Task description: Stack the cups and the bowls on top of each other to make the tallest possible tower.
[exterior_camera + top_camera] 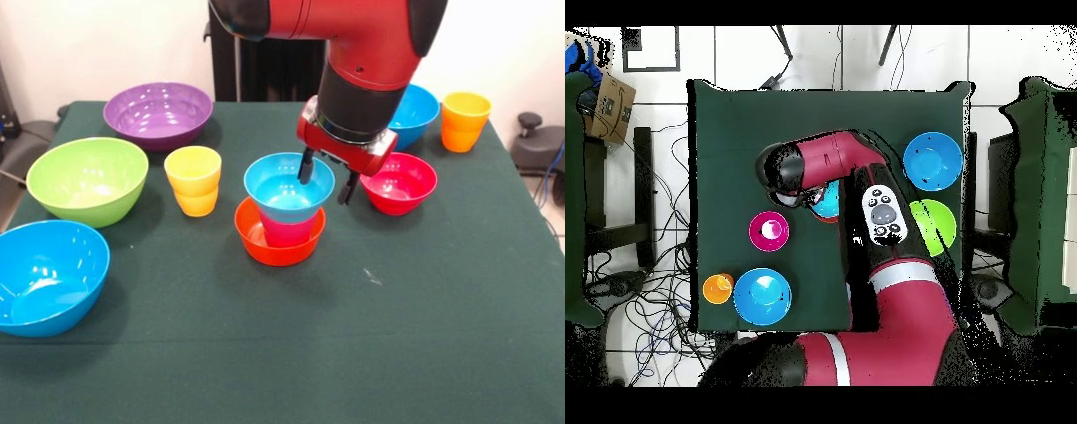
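The tower stands mid-table: an orange bowl as base, a red-pink cup upright in it, and a small light blue bowl on top of the cup. My gripper is at the light blue bowl's right rim. One finger is inside the bowl and the other is outside, apart from the rim, so it is open. In the overhead view the arm hides the gripper and only a sliver of the light blue bowl shows.
A yellow cup stands left of the tower and a small red bowl right of it. The purple bowl, lime green bowl and a blue bowl are on the left. Another blue bowl and the orange cup are at the back right.
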You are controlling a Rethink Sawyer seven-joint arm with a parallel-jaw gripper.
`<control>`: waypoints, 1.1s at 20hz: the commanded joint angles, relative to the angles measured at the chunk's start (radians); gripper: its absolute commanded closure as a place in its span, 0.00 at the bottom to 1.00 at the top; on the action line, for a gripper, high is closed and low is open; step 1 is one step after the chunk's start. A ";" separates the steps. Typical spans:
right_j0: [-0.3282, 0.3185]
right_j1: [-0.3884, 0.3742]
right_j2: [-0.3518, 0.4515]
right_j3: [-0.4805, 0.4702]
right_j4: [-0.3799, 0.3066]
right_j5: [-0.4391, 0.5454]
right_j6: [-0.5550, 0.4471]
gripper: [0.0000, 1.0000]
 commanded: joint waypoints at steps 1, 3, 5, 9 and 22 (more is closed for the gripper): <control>-0.006 -0.018 0.079 -0.029 -0.017 0.098 -0.304 0.00; -0.014 -0.037 0.090 -0.025 -0.008 0.103 -0.315 0.00; -0.026 -0.057 0.107 -0.022 0.007 0.107 -0.328 0.00; -0.041 -0.089 0.134 -0.025 0.027 0.144 -0.352 0.00; -0.075 -0.248 0.166 0.128 0.082 0.111 -0.341 0.00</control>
